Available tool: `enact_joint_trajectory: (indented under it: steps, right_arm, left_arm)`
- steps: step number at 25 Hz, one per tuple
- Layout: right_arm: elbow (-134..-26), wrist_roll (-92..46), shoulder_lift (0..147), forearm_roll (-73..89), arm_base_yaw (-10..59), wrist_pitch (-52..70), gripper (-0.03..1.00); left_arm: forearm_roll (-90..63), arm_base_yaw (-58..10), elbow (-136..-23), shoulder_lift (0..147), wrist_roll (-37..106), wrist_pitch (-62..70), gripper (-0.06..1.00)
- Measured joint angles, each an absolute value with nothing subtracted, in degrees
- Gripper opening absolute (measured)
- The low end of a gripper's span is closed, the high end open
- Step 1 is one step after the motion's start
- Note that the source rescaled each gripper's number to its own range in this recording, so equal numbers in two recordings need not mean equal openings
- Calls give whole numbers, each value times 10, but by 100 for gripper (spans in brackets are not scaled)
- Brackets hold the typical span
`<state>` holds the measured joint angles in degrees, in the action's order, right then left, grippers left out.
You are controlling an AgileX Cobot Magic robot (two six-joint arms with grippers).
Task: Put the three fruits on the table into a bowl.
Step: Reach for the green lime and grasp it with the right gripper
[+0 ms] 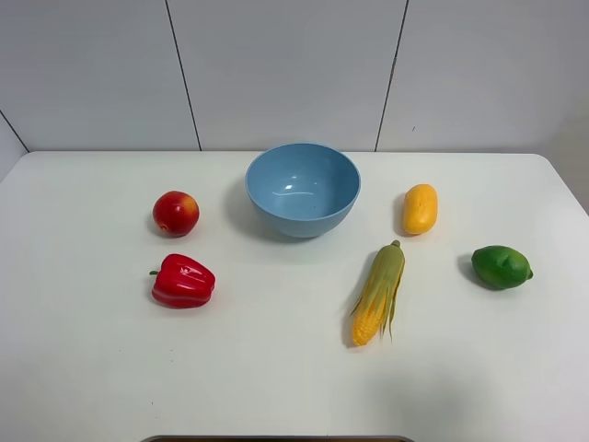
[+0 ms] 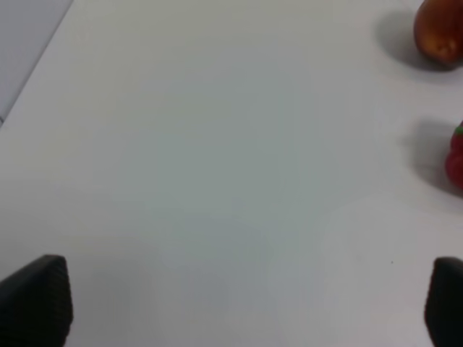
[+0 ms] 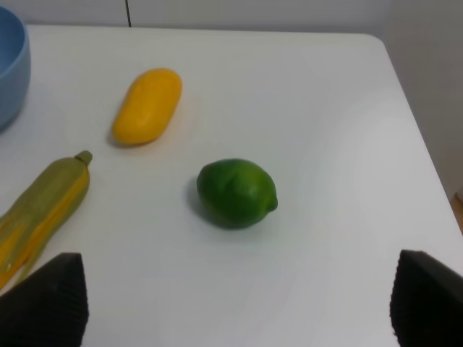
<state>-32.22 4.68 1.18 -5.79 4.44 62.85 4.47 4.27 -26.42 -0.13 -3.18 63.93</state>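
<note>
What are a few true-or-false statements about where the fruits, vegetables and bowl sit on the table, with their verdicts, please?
1. The bowl holds nothing. True.
2. In the high view, the apple lies right of the bowl. False: it lies left of it, just behind the bell pepper.
3. The mango touches the corn cob. False: a gap of bare table separates them.
4. The lime is the rightmost item in the high view. True.
5. The left gripper and right gripper are open and hold nothing. True.
</note>
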Motion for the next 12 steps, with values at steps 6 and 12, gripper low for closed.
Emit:
enact_joint_trajectory:
  steps: [6, 12]
  right_arm:
    - [-382, 47, 157, -88, 44, 631, 57]
    - [-513, 47, 369, -151, 53, 647, 57]
  left_arm:
    - [45, 43, -264, -1, -32, 639, 100]
    - [45, 43, -264, -1, -32, 639, 100]
